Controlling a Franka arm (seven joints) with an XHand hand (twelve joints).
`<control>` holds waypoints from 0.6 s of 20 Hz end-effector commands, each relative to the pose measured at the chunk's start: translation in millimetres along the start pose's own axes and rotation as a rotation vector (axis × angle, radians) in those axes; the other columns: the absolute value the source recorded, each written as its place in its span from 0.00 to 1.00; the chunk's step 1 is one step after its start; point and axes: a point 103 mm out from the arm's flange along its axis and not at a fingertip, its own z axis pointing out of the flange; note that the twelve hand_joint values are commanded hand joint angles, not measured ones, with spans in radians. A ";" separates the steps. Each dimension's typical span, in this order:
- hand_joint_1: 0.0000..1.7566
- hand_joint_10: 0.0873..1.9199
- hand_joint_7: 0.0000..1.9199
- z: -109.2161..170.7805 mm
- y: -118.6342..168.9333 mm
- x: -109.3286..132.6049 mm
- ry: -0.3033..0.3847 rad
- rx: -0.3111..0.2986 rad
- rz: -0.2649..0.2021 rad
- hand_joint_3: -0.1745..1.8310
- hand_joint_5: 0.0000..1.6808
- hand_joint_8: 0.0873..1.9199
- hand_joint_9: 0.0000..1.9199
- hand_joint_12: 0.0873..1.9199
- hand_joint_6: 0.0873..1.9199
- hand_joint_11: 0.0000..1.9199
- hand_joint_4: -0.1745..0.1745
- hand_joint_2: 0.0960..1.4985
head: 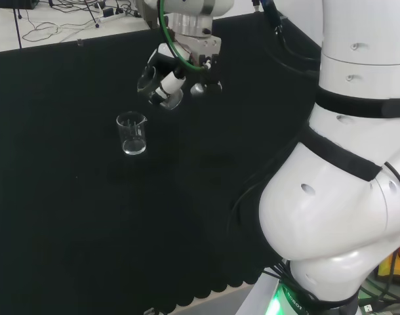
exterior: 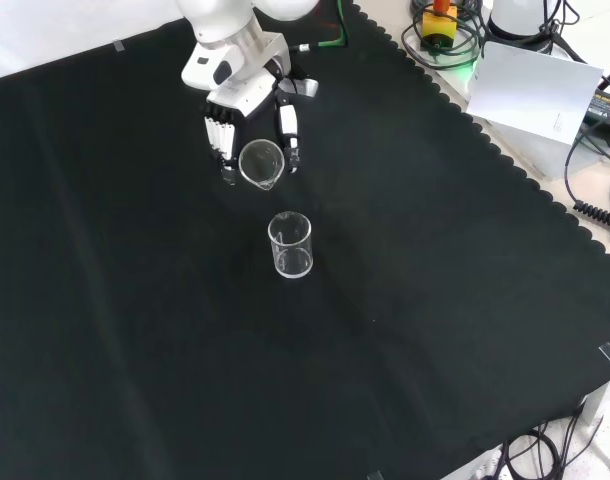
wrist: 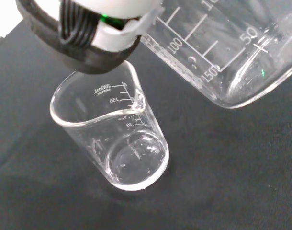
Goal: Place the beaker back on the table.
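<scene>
My hand (exterior: pixel 247 110) hangs above the black cloth, its fingers curled round a clear glass beaker (exterior: pixel 261 163) that is tipped on its side, mouth toward the front camera. In the head view the hand (head: pixel 162 77) holds this beaker (head: pixel 172 100) up and to the right of a second clear beaker (head: pixel 132 134), which stands upright on the cloth. From the front, the standing beaker (exterior: pixel 290 245) is just below the held one. The wrist view has the held beaker's graduated wall (wrist: pixel 222 52) close by, a black and white finger (wrist: pixel 88 43), and the standing beaker (wrist: pixel 112 139) beneath.
The black cloth (exterior: pixel 435 330) spreads wide around the two beakers. Cables and a white box (exterior: pixel 535 90) lie past the cloth's scalloped edge at the front view's upper right. The arm's big white links (head: pixel 344 164) stand at the head view's right.
</scene>
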 end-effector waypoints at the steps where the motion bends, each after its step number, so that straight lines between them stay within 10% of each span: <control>1: 0.74 0.28 0.67 14.1 -1.3 -22.9 0.058 -0.044 0.001 0.00 0.74 0.26 0.73 0.35 0.27 0.67 0.00 0.70; 6: 0.74 0.28 0.67 23.9 -9.0 -48.5 0.122 -0.109 0.023 0.00 0.74 0.26 0.73 0.35 0.28 0.67 0.00 0.70; 9: 0.74 0.29 0.72 32.4 -10.7 -61.1 0.156 -0.136 0.037 0.00 0.75 0.19 0.72 0.35 0.23 0.67 0.34 0.68; 12: 0.73 0.29 0.74 40.8 -11.1 -69.6 0.187 -0.163 0.047 0.00 0.75 0.17 0.72 0.35 0.22 0.67 0.41 0.68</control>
